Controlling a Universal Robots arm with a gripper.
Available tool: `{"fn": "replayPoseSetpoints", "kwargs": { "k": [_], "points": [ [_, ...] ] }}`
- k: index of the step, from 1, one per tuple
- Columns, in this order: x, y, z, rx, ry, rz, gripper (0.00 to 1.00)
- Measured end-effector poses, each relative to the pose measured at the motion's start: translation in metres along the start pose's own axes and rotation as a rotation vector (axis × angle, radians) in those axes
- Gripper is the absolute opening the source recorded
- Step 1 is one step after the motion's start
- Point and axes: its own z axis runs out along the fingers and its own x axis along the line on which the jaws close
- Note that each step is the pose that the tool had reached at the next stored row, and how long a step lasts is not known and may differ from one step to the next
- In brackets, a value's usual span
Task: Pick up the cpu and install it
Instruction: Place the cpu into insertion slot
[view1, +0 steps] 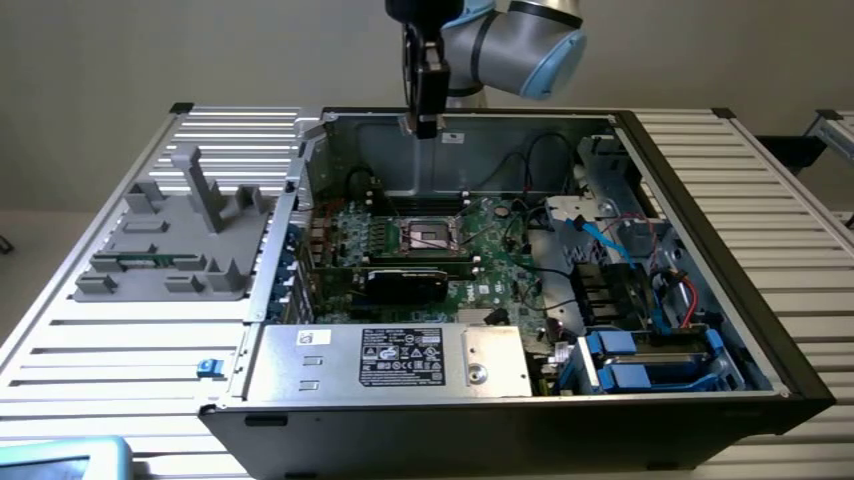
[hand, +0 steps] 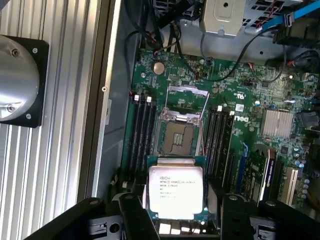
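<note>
The cpu (hand: 176, 192), a flat square chip with a silver top and printed text, sits between my two black fingers (hand: 131, 216), and my gripper (hand: 177, 212) is shut on it. Just beyond it lies the open cpu socket (hand: 177, 137) on the green motherboard (hand: 250, 95), its metal frame lifted. In the exterior view my gripper (view1: 427, 122) hangs high over the back of the open computer case (view1: 694, 250), well above the socket (view1: 430, 236).
Memory slots (hand: 142, 135) flank the socket on both sides. A black card (view1: 407, 283) lies in front of the socket, then the silver power supply (view1: 400, 355). Blue drive bays (view1: 627, 362) and cables fill the exterior view's right. A grey fixture (view1: 174, 240) stands on the slatted table at the left.
</note>
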Motion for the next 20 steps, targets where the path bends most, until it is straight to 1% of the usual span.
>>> {"fn": "replayPoseSetpoints", "kwargs": {
  "k": [3, 4, 5, 14, 18, 20],
  "points": [
    [0.0, 0.0, 0.0013, -0.003, 0.0175, 0.033, 0.55],
    [0.0, 0.0, 0.0024, -0.0041, 0.0215, 0.047, 0.55],
    [0.0, -0.0001, 0.0036, -0.0048, 0.0224, 0.061, 0.55],
    [-0.001, -0.0003, 0.0195, -0.0103, 0.02, 0.198, 0.55],
    [-0.001, -0.0005, 0.0264, -0.0102, 0.0196, 0.204, 0.55],
    [-0.001, -0.0005, 0.0287, -0.0103, 0.0156, 0.2, 0.55]
  ]
}}
